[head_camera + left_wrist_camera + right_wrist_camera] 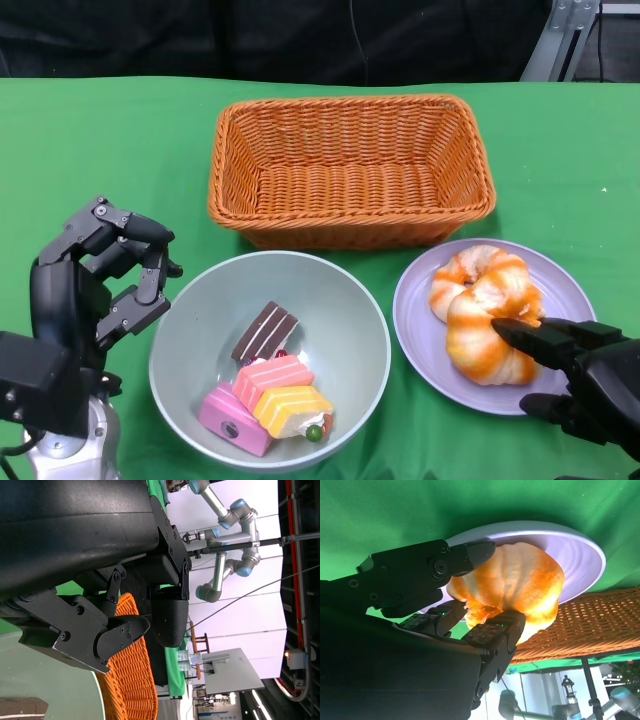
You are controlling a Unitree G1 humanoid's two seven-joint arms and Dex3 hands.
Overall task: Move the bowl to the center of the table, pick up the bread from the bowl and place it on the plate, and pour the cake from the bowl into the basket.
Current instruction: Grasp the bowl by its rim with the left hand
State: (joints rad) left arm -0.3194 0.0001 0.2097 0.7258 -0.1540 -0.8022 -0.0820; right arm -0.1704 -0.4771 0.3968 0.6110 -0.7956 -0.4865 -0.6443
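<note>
A pale green bowl (335, 325) sits near the table's front middle and holds several cake pieces, among them a chocolate slice (265, 332) and a pink one (272, 380). The orange-glazed bread (485, 310) lies on the lilac plate (570, 290) to the bowl's right. My right hand (585, 385) reaches in from the near side and is about to grip the bread (520, 585), with open fingers on both sides; its fingertips (495, 630) are close to the loaf over the plate (575, 550). Beside the bowl's left rim my left hand (100, 280) hovers with fingers closed, holding nothing.
An empty orange wicker basket (345, 105) stands just behind the bowl and plate, also seen in the wrist views as basket (590, 625) and basket (130, 680). Green cloth covers the table. Other robot arms stand in the room beyond.
</note>
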